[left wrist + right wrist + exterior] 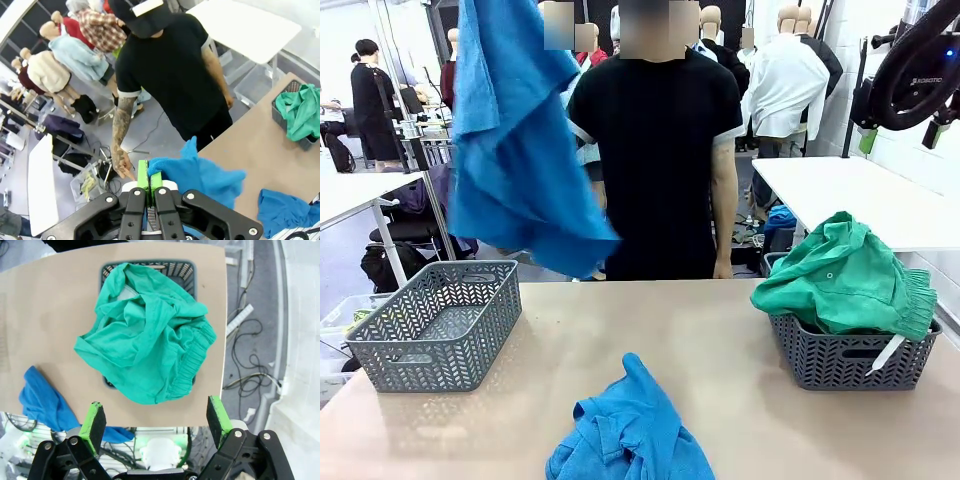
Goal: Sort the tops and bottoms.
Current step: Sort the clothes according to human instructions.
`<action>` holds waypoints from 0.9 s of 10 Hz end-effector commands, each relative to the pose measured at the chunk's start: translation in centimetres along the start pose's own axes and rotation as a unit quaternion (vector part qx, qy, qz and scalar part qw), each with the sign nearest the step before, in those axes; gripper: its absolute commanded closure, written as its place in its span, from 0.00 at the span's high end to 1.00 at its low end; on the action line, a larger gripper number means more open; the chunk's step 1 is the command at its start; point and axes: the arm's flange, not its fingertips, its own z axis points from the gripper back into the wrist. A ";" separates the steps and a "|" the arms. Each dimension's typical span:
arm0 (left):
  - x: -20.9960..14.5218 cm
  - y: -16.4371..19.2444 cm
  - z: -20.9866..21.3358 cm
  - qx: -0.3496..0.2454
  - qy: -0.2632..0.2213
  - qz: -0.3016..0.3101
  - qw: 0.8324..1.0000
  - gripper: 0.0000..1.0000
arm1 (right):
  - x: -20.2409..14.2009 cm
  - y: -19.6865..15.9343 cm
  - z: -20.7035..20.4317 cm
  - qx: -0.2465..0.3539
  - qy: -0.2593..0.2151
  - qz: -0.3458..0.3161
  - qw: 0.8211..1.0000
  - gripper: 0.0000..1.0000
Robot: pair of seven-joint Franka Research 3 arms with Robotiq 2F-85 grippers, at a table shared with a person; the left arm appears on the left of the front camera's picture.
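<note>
Left wrist view: my left jaws are closed tight, green pads (143,175) pressed together, pinching a bright blue cloth garment (200,175) that hangs beneath them. Front view confirms this garment is suspended in the air, above and not touching a grey lattice plastic basket (435,325) at the left end of the bench (720,330). My right jaws stand wide open, holding nothing, over a sea-green cloth garment (145,345). It is heaped on a second grey basket (180,270) at the bench's right end and spills over the rim. A second bright blue garment (630,430) lies crumpled on the bench near my edge, between the baskets. A person in a black T-shirt (655,150) stands at the far side.
</note>
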 end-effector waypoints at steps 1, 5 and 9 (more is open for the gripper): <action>0.8 0.6 2.5 0.005 -0.031 0.003 0.999 0.00 | -0.2 0.0 -0.3 0.002 -0.006 -0.002 1.000 1.00; -0.4 1.2 1.1 0.012 0.000 0.015 1.000 0.00 | -0.2 0.0 -0.3 0.002 -0.006 -0.002 1.000 1.00; -6.0 8.3 -2.9 0.017 0.043 0.078 0.996 0.00 | -0.2 0.0 -0.3 0.002 -0.006 -0.002 1.000 1.00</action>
